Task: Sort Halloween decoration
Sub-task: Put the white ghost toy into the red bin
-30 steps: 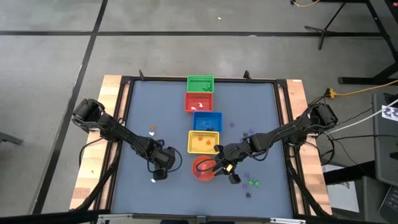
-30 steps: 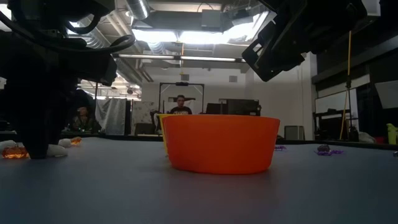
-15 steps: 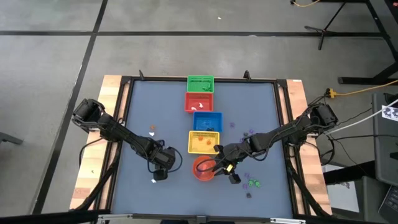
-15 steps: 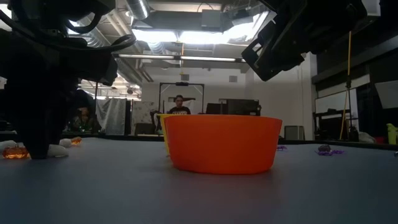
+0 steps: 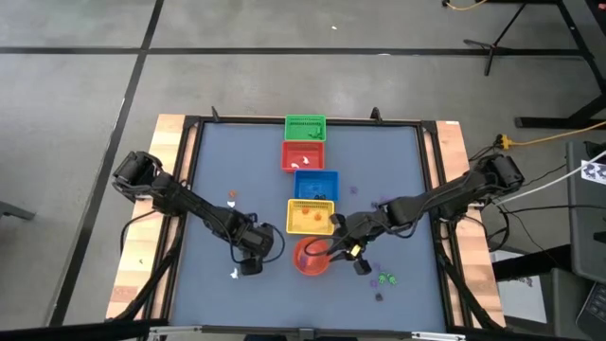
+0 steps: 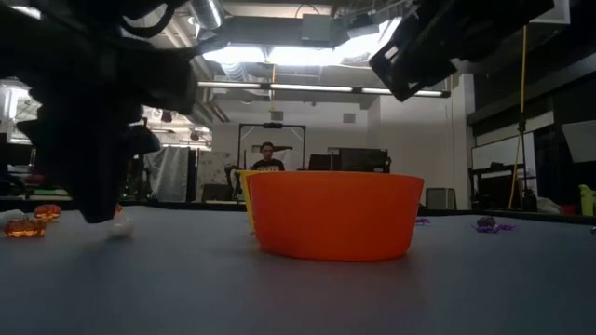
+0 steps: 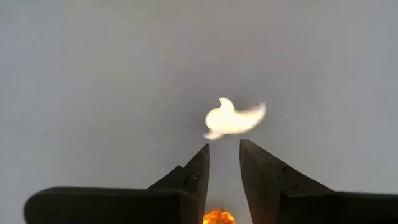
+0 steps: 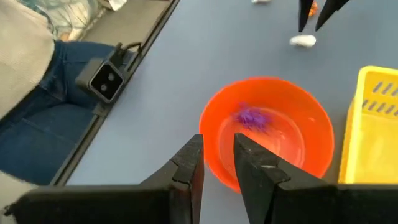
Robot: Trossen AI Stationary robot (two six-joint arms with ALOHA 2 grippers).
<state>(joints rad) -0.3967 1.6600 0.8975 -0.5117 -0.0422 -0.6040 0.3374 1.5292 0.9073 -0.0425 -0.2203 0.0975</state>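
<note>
Overhead, the surface point(image 5: 237, 161) carries a row of four square baskets down its middle: green point(image 5: 304, 127), red point(image 5: 303, 154), blue point(image 5: 315, 185) and yellow point(image 5: 310, 217), with the round orange bowl point(image 5: 311, 257) at the near end. White bits lie in the red basket, a dark piece in the blue one and orange pieces in the yellow one.

The right wrist view shows inside the bowl: a single purple trinket point(image 8: 252, 118) lies on its floor. The right gripper point(image 8: 217, 158) hangs above the bowl's rim with its jaws a narrow gap apart and nothing between them. The same view also catches the yellow basket's corner just beside the bowl and a person in jeans point(image 8: 37, 106) sitting past the surface's edge.

The left wrist view shows what the overhead picture barely resolves: a white trinket point(image 7: 233, 118) on the bare surface just ahead of the left gripper point(image 7: 224, 163), whose jaws stand narrowly apart and empty, and an orange trinket point(image 7: 217, 217) beneath them.

From the low view, the bowl blocks most of the yellow basket behind it. Orange trinkets point(image 6: 26, 223) lie at the far left, purple ones point(image 6: 489, 224) at the right. Overhead, green trinkets point(image 5: 384, 278) lie near the right gripper.
</note>
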